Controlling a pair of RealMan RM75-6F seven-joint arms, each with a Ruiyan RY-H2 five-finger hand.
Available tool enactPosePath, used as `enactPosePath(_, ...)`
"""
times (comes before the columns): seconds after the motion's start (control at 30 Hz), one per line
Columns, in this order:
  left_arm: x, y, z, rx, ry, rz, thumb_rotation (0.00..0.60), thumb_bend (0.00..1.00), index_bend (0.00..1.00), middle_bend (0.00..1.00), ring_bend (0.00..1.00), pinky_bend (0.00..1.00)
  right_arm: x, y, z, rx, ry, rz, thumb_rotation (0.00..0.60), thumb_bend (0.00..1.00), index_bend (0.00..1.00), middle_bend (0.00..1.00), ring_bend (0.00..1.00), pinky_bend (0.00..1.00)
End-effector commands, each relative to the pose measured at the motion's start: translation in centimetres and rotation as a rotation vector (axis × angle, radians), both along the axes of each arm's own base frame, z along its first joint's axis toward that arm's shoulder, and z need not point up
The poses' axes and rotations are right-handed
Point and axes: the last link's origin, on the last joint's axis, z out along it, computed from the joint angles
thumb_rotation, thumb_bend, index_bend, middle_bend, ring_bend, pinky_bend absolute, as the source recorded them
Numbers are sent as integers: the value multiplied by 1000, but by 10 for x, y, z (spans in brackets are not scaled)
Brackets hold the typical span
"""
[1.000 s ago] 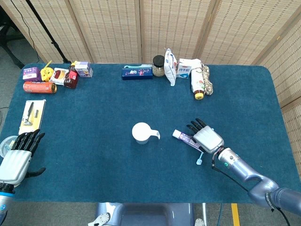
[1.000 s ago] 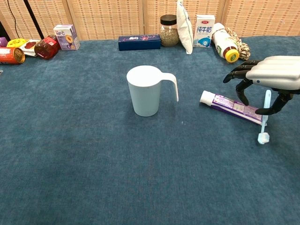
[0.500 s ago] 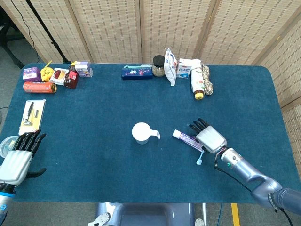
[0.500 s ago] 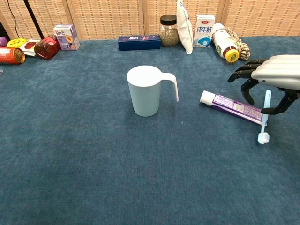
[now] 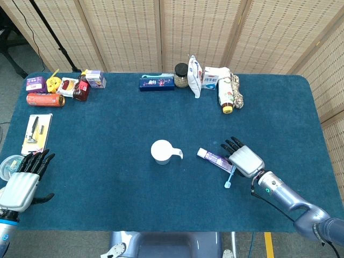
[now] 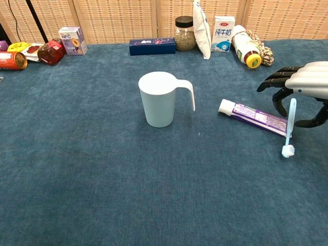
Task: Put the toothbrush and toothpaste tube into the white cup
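Head view: white cup [image 5: 161, 151] upright near the table [image 5: 107, 134] centre, handle to the right. Toothpaste tube [image 5: 213, 158] flat beside it, toothbrush [image 5: 230, 177] crossing its far end. Right hand [image 5: 244, 159] over that crossing, fingers spread, holding nothing. Left hand [image 5: 22, 180] at the near left corner, fingers apart, empty.

Chest view: right hand [image 6: 302, 89] above the toothbrush [image 6: 289, 128] handle, fingers curved and apart; toothpaste tube [image 6: 253, 117] right of the white cup [image 6: 159, 100].

matt plastic white cup [image 6: 159, 99] on napped blue cloth table cover [image 6: 102, 179], woven screens [image 5: 123, 32] behind
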Motion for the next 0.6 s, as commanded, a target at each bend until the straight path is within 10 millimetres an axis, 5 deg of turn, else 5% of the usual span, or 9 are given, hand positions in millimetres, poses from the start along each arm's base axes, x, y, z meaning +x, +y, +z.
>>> enactPosePath(0.03, 0, 0, -1, 0, 3, 0, 600, 64, 0, 0, 0, 0, -2, 1, -2, 3, -11, 4, 600, 346, 482, 107, 0, 0)
enactPosePath(0.6, 2, 3, -9, -13, 30, 10, 600, 64, 0, 0, 0, 0, -11, 5, -8, 32, -61, 30, 600, 346, 482, 107, 0, 0)
